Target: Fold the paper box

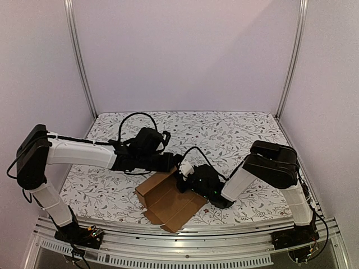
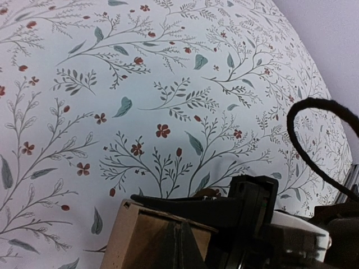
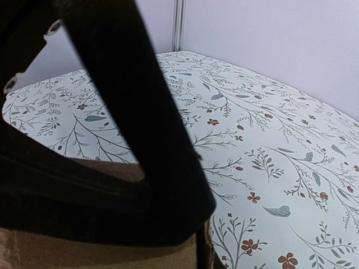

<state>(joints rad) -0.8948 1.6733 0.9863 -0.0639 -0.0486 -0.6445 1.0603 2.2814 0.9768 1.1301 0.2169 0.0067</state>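
The paper box (image 1: 168, 202) is plain brown cardboard, partly folded, with raised walls, near the table's front edge. My left gripper (image 1: 173, 163) is at the box's far upper corner. In the left wrist view one black finger (image 2: 185, 204) lies along the far side of a cardboard wall (image 2: 140, 241) and the other is on the near side, shut on it. My right gripper (image 1: 186, 178) is at the box's right far edge, close to the left one. In the right wrist view black gripper parts (image 3: 140, 190) fill the left side above cardboard (image 3: 84, 255), so its jaws are hidden.
The table is covered by a white floral cloth (image 1: 235, 134). Black cables (image 1: 134, 117) loop above both wrists. Metal posts (image 1: 81, 61) and pale walls enclose the back and sides. An aluminium rail (image 1: 185, 246) runs along the front edge.
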